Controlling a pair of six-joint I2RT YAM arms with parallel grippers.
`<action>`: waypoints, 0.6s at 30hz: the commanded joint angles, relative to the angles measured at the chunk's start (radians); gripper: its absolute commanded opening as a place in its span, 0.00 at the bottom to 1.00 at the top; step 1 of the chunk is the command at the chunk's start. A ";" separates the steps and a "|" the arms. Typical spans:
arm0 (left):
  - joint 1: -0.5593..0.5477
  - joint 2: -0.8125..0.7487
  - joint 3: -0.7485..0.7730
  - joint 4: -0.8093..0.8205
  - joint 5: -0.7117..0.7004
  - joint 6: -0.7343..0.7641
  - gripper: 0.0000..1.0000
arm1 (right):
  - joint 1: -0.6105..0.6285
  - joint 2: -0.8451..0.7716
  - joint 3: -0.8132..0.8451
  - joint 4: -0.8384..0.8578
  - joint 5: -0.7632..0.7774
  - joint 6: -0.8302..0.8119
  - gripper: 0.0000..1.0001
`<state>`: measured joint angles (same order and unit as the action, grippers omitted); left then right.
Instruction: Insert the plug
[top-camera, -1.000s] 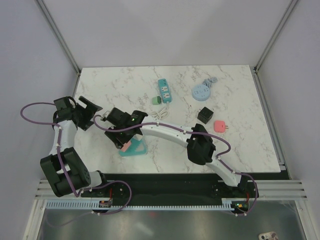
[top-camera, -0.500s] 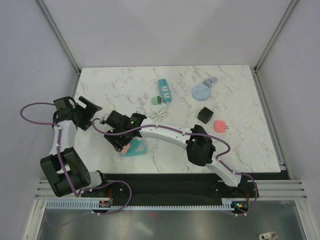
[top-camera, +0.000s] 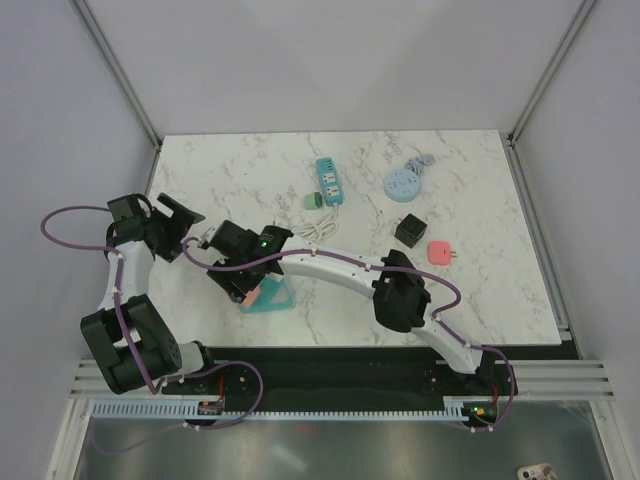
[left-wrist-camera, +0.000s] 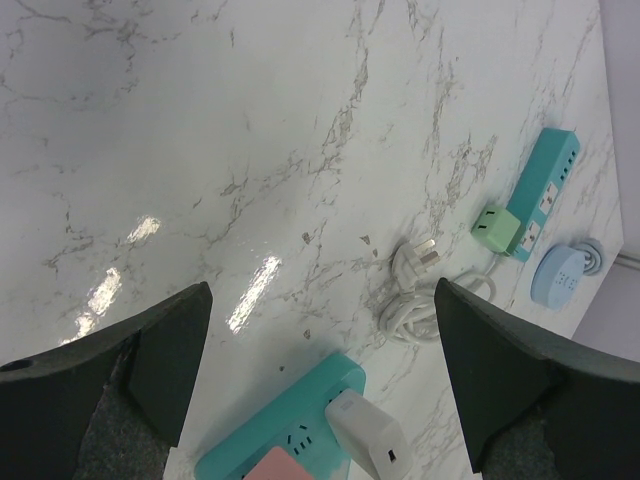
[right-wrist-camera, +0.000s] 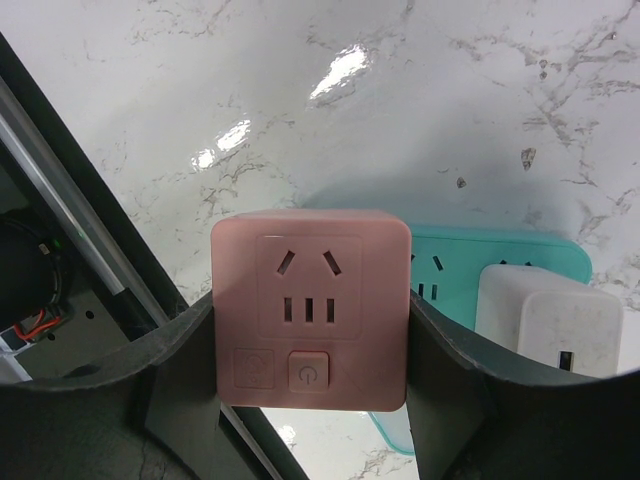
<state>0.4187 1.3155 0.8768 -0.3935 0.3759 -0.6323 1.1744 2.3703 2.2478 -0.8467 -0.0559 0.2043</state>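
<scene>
1. Now the right gripper (right-wrist-camera: 312, 340) is partly open. Its two fingers (right-wrist-camera: 175, 360) press on the left and right sides of the pink plug (right-wrist-camera: 312, 300).
2. We see the pink plug up in the air, just above the teal power strip (right-wrist-camera: 545, 252). The strip lies close to the near edge of the table (top-camera: 250, 170), left of the middle.
3. A white charger (right-wrist-camera: 548, 318) sits in the strip, right beside the spot under the plug.
4. The left gripper (left-wrist-camera: 322, 287) is open as wide as it goes and holds nothing. It hangs by the left edge of the table.
5. We think the plug is light and hard and does not bend. Its sides look smooth, so it may slip or twist if we push down crooked.
6. We think the flat sides are the best place to hold it, because the bottom stays free. We cannot see its pins from here.
7. The plug is a pink block with round corners. Its top has two slanted holes, three short holes and a small square power button.
</scene>
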 joint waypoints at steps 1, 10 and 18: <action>0.008 -0.021 -0.002 0.028 0.008 -0.012 0.99 | 0.002 -0.065 0.046 0.011 -0.010 -0.016 0.00; 0.018 0.010 0.004 0.018 0.011 -0.010 0.99 | 0.001 -0.072 -0.010 0.012 -0.005 -0.011 0.00; 0.018 0.004 0.005 0.016 0.004 -0.012 0.99 | 0.001 -0.075 -0.054 0.017 0.014 -0.023 0.00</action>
<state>0.4309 1.3167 0.8768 -0.3943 0.3756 -0.6319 1.1744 2.3516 2.2089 -0.8219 -0.0551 0.2043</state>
